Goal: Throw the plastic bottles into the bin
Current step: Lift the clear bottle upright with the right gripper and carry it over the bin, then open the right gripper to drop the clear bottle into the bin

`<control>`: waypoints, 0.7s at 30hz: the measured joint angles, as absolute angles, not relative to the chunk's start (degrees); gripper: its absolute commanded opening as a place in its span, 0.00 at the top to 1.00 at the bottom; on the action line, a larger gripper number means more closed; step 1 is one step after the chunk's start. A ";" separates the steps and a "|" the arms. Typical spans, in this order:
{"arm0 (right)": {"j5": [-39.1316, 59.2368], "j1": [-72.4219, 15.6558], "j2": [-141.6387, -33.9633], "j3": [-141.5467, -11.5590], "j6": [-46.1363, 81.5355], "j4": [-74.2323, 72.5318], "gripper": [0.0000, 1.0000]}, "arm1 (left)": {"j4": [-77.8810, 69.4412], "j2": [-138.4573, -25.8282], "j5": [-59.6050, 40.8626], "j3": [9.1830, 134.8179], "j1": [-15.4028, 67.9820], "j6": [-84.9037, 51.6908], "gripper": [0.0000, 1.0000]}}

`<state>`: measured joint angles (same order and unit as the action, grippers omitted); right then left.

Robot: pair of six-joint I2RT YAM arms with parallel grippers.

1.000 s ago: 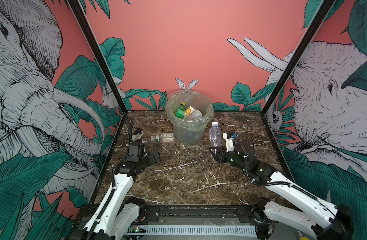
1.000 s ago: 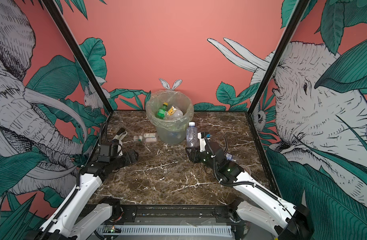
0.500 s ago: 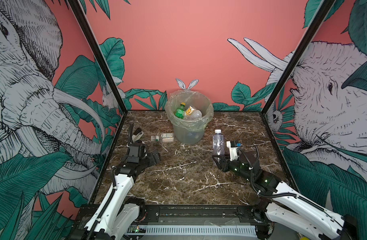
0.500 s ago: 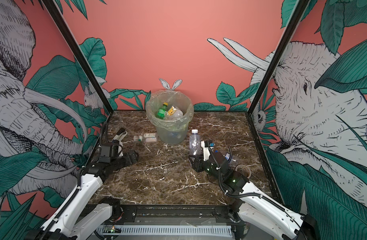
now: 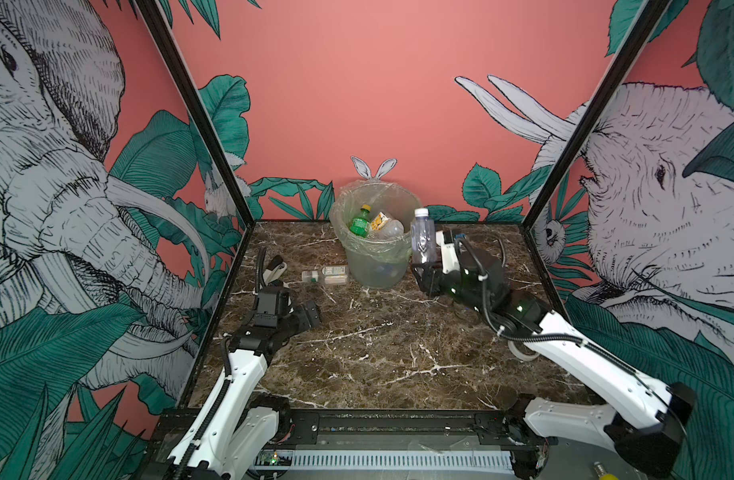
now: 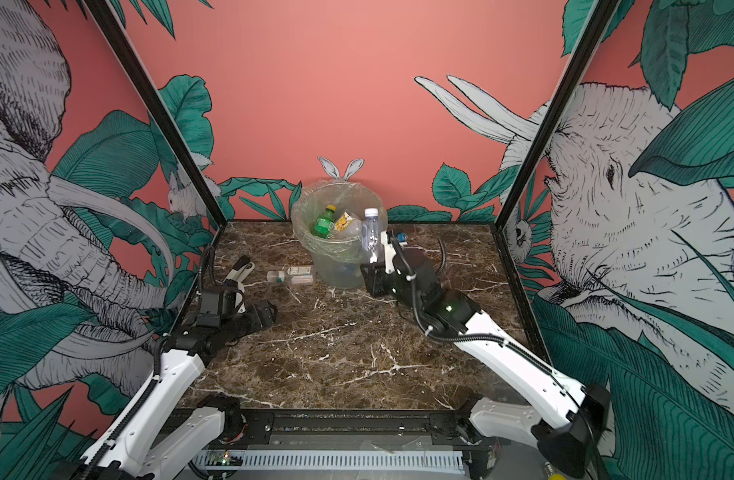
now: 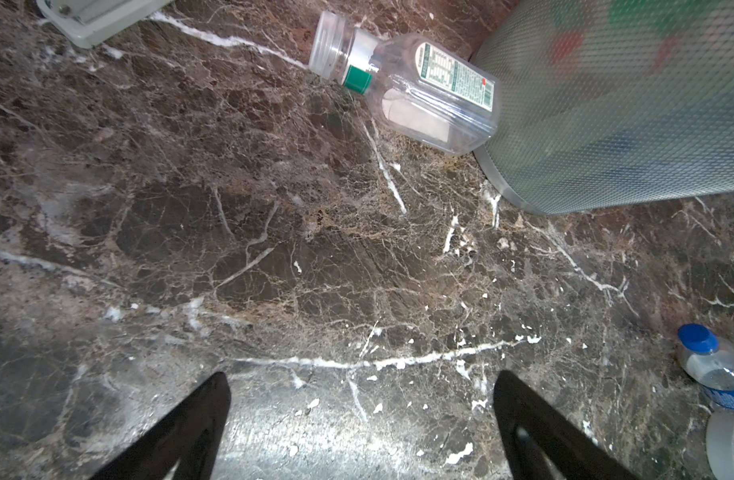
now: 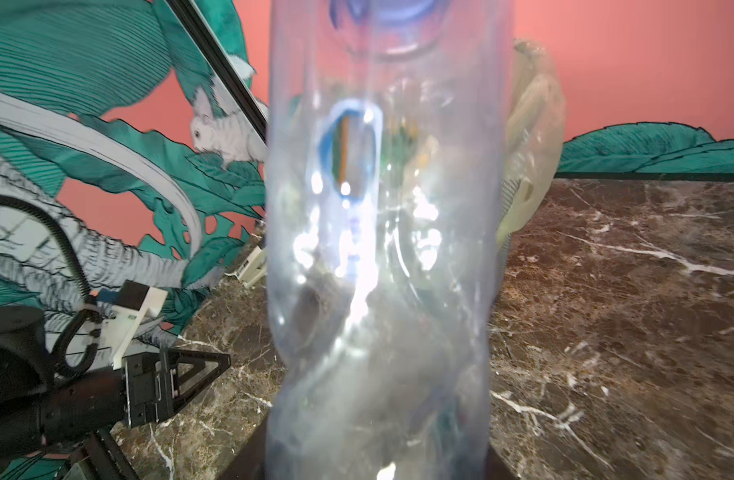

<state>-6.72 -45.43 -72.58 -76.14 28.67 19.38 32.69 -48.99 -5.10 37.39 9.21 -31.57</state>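
The bin (image 5: 373, 249), a translucent bucket lined with a clear bag, stands at the back middle of the marble table in both top views (image 6: 336, 253). It holds a green bottle (image 5: 360, 222) with a yellow cap and other bottles. My right gripper (image 5: 423, 270) is shut on the lower part of a clear white-capped bottle (image 5: 422, 239), upright beside the bin's right rim. That bottle (image 8: 382, 228) fills the right wrist view. Another clear bottle (image 5: 326, 274) lies on its side left of the bin, touching its base (image 7: 411, 91). My left gripper (image 7: 359, 378) is open and empty over bare marble.
A white-and-black stapler-like object (image 5: 274, 268) lies at the table's left edge behind my left arm. A blue-capped bottle (image 7: 714, 370) and a white tape roll (image 7: 731, 440) lie on the table under my right arm. Printed walls close in three sides.
My right gripper has lifted the clear bottle and carried it back up to the bin's right rim. The left arm has stayed put.
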 measured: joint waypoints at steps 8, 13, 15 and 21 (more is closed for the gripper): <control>-13.54 -44.56 -110.21 -133.40 24.67 41.89 0.07 | 32.93 -48.82 -5.10 37.74 9.15 -32.32 0.01; -16.78 -44.47 -115.77 -143.28 23.27 53.78 0.01 | 33.08 -48.82 -5.13 39.46 8.82 -32.60 0.01; -17.56 -44.56 -112.16 -138.85 22.90 54.24 0.01 | 33.10 -48.84 -5.13 39.90 8.62 -32.62 0.01; -18.41 -44.64 -89.95 -112.99 22.17 46.26 0.01 | 33.10 -49.39 -5.19 40.42 8.51 -33.12 0.01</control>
